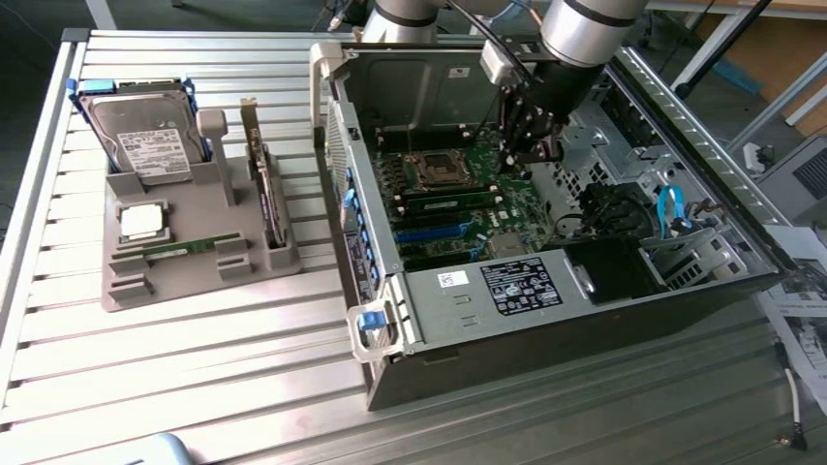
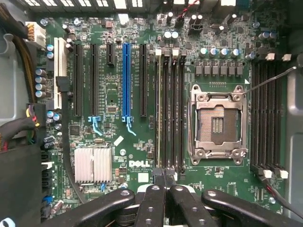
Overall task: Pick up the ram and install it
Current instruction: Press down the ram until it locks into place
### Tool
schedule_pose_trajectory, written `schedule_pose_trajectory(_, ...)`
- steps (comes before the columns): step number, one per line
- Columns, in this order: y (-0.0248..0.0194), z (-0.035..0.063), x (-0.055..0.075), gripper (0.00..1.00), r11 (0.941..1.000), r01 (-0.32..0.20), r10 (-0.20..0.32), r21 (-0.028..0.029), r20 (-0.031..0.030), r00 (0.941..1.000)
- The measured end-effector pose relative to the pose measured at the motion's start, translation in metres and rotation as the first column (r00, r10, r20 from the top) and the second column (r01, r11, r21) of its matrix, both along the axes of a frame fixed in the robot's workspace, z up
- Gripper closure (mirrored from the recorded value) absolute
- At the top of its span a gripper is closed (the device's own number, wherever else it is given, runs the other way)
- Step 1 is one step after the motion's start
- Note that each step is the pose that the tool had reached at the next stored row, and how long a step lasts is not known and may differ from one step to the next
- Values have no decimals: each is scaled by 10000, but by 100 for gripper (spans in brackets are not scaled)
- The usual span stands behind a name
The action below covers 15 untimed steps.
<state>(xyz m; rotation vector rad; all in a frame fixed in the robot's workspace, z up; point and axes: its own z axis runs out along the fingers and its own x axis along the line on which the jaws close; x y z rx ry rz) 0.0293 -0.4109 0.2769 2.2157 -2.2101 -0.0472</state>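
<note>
We see our gripper (image 1: 533, 145) inside the open computer case (image 1: 556, 320), low over the motherboard (image 2: 118, 94), with its fingers (image 2: 151, 203) drawn together and nothing that we can make out between them. In the wrist view the fingertips meet just at the end of the bank of memory slots (image 2: 169, 111) that lies beside the empty processor socket (image 2: 217, 123). The ram (image 1: 181, 248) sits inside the case, standing in a memory slot beside the processor socket, with one end close to the gripper. Taking the case as our landmark, the ram lies within its walls, its long axis running along the slot. The memory slots run lengthwise away from the fingertips. We judge that the ram has already been picked up and placed, since it stands in its slot while the closed gripper hangs over the slots.
</note>
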Motion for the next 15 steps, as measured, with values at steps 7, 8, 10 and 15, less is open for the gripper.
schedule_pose_trajectory(7,0,-128,0,90,10000,0,0,0,0,10000)
schedule_pose_trajectory(8,0,-145,0,90,10000,0,0,1,0,10000)
schedule_pose_trajectory(10,0,-181,0,90,10000,0,0,0,0,10000)
schedule_pose_trajectory(15,0,-252,0,90,10000,1,-1,-2,0,10000)
